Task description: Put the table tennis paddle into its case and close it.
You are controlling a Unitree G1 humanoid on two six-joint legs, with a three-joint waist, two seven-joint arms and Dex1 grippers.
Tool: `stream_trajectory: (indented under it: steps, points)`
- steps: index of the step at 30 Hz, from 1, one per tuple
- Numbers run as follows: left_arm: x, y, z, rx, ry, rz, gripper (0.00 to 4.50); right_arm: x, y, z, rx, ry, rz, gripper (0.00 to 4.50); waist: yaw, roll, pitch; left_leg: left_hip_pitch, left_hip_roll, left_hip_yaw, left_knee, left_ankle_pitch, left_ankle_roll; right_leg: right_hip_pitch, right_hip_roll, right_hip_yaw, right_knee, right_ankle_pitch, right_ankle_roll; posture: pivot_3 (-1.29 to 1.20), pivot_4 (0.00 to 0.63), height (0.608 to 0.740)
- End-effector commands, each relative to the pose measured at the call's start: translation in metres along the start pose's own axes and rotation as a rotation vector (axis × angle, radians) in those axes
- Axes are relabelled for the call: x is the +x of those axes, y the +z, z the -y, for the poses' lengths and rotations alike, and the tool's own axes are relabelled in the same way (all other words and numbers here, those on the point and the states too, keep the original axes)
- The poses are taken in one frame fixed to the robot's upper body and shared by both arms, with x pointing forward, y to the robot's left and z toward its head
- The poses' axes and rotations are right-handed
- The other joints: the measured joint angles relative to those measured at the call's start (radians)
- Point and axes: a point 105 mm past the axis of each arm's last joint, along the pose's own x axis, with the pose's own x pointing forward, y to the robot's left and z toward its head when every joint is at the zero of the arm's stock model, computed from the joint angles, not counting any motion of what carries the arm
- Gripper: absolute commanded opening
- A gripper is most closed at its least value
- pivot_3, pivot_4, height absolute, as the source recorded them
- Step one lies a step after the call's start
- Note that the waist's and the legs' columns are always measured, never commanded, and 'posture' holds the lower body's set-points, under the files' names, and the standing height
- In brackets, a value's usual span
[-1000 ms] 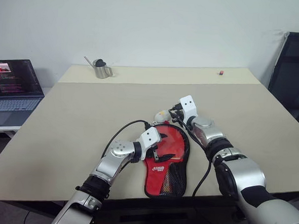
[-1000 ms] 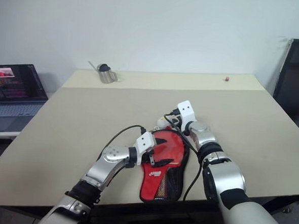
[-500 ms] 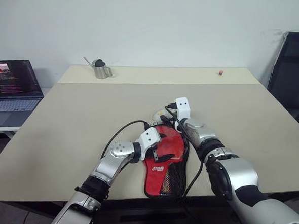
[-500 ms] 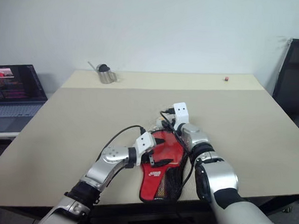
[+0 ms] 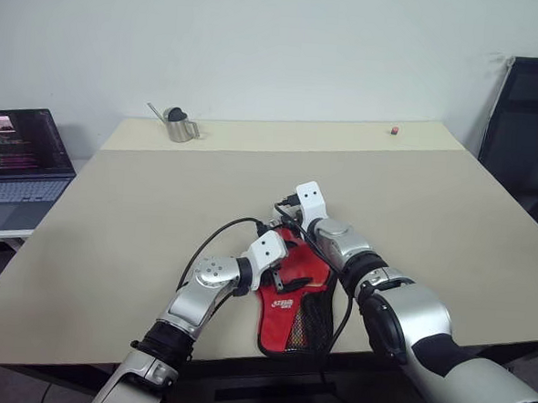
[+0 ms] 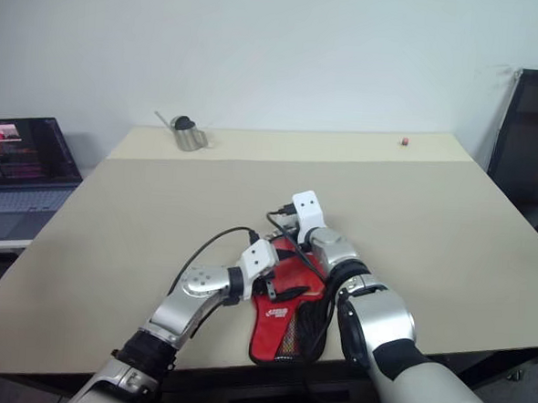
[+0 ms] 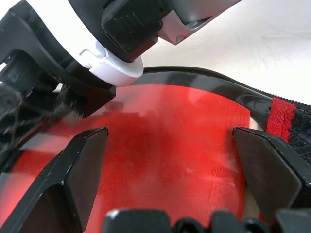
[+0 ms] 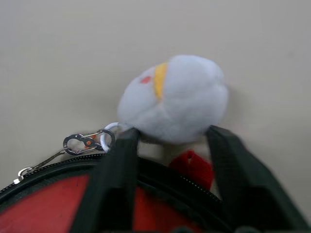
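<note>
Around: kettle (image 5: 177, 125) and small red thing (image 5: 395, 130) at table's (image 5: 113, 219) far edge; laptop (image 5: 16, 154) left.
In the way: ball (image 8: 174, 99) at case (image 5: 299, 304) top.
Case axis: round end away, handle end near.
Left gripper (image 7: 170, 160): spread over paddle (image 7: 160, 141).
Right gripper (image 8: 167, 145): fingers flank ball; grasp unclear.

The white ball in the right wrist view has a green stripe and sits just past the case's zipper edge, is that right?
Not quite. The stripe on the white ball is yellow, not green, as the right wrist view shows. It does sit just past the zipper edge of the case.
</note>
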Motion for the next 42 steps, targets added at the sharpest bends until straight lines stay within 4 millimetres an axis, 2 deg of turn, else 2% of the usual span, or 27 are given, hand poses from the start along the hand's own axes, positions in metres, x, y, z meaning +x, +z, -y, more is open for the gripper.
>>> stream_trajectory:
  steps: [1, 3, 4, 13, 17, 22, 25, 27, 30, 33, 38, 42]
  points:
    - [-0.002, -0.023, 0.009, -0.027, -0.016, -0.081, 4.50, 0.001, 0.022, -0.005, -0.025, 0.001, 0.060, 0.75, 0.000, 0.000, 0.000, 0.000, 0.000, 0.000, 0.000, 0.000, 0.000, 0.000, 0.000, 0.000, 0.000, 0.000, 0.000, 0.00, 0.150, 0.740]
    - [-0.001, -0.024, 0.011, -0.023, -0.024, -0.085, 4.50, 0.001, 0.024, -0.007, -0.021, 0.002, 0.066, 0.12, -0.001, 0.000, 0.000, 0.000, 0.000, 0.000, 0.000, 0.000, 0.000, 0.000, 0.000, 0.000, 0.000, 0.000, 0.000, 0.00, 0.150, 0.740]
    - [-0.001, -0.024, 0.012, -0.020, -0.027, -0.088, 4.50, 0.002, 0.025, -0.008, -0.019, 0.001, 0.069, 0.05, -0.001, 0.000, 0.000, 0.000, 0.000, 0.000, 0.000, 0.000, 0.000, 0.000, 0.000, 0.000, 0.000, 0.000, 0.000, 0.00, 0.150, 0.740]
    - [-0.001, -0.025, 0.015, -0.049, -0.038, -0.076, 4.50, -0.003, 0.035, -0.005, -0.049, 0.083, 0.084, 0.05, -0.001, 0.000, 0.000, 0.000, 0.000, 0.000, 0.000, 0.000, 0.000, 0.000, 0.000, 0.000, 0.000, 0.000, 0.000, 0.00, 0.150, 0.740]
    - [-0.011, -0.012, 0.011, -0.119, -0.022, -0.009, 4.50, -0.015, 0.040, 0.021, 0.064, 0.136, 0.100, 0.05, -0.001, 0.000, 0.000, 0.000, 0.000, 0.000, 0.000, 0.000, 0.000, 0.000, 0.000, 0.000, 0.000, 0.000, 0.000, 0.00, 0.150, 0.740]
    - [-0.031, 0.011, -0.003, -0.190, 0.016, 0.085, 4.50, -0.028, 0.024, 0.042, 0.124, 0.198, 0.072, 0.05, -0.003, 0.000, 0.000, -0.001, 0.001, 0.000, -0.001, 0.000, 0.000, 0.000, 0.000, 0.000, -0.002, 0.000, -0.001, 0.00, 0.150, 0.740]
    - [-0.043, 0.020, -0.020, -0.206, 0.091, 0.116, 4.50, -0.033, 0.018, 0.052, 0.149, 0.195, 0.060, 0.66, -0.003, 0.000, 0.000, -0.001, 0.001, 0.000, -0.001, 0.000, 0.000, -0.001, 0.000, -0.001, -0.001, -0.001, -0.001, 0.00, 0.150, 0.740]
    - [-0.050, 0.025, -0.035, -0.205, 0.174, 0.142, 4.50, -0.036, 0.016, 0.053, 0.154, 0.218, 0.056, 1.32, -0.002, 0.000, 0.000, -0.001, 0.001, 0.000, -0.001, 0.000, 0.000, -0.001, 0.000, -0.001, -0.001, -0.001, -0.001, 0.00, 0.150, 0.740]
    - [-0.058, 0.033, -0.051, -0.214, 0.257, 0.185, 4.50, -0.040, 0.008, 0.045, 0.140, 0.312, 0.022, 2.37, -0.002, 0.000, 0.000, -0.001, 0.001, 0.000, 0.000, 0.000, 0.000, -0.001, 0.000, -0.001, -0.001, -0.001, -0.001, 0.00, 0.150, 0.740]
    - [-0.069, 0.039, -0.059, -0.231, 0.286, 0.210, 4.50, -0.042, 0.000, 0.035, 0.124, 0.380, -0.004, 3.41, -0.002, 0.000, 0.000, -0.002, 0.001, 0.000, 0.000, 0.000, 0.000, -0.001, 0.000, -0.001, -0.001, -0.001, -0.001, 0.00, 0.150, 0.740]
    - [-0.096, 0.032, -0.076, -0.247, 0.350, 0.180, 4.50, -0.039, -0.001, 0.029, 0.121, 0.397, -0.003, 3.41, -0.003, 0.000, 0.000, -0.004, 0.001, 0.000, 0.000, 0.000, 0.000, -0.004, 0.000, -0.001, -0.001, -0.001, -0.001, 0.00, 0.150, 0.740]
    - [-0.114, 0.025, -0.083, -0.249, 0.361, 0.139, 4.50, -0.036, -0.006, 0.032, 0.095, 0.353, -0.029, 3.41, -0.001, 0.000, 0.000, -0.005, 0.001, 0.000, 0.000, 0.000, -0.001, -0.004, 0.000, -0.001, -0.001, -0.001, -0.001, 0.00, 0.150, 0.740]
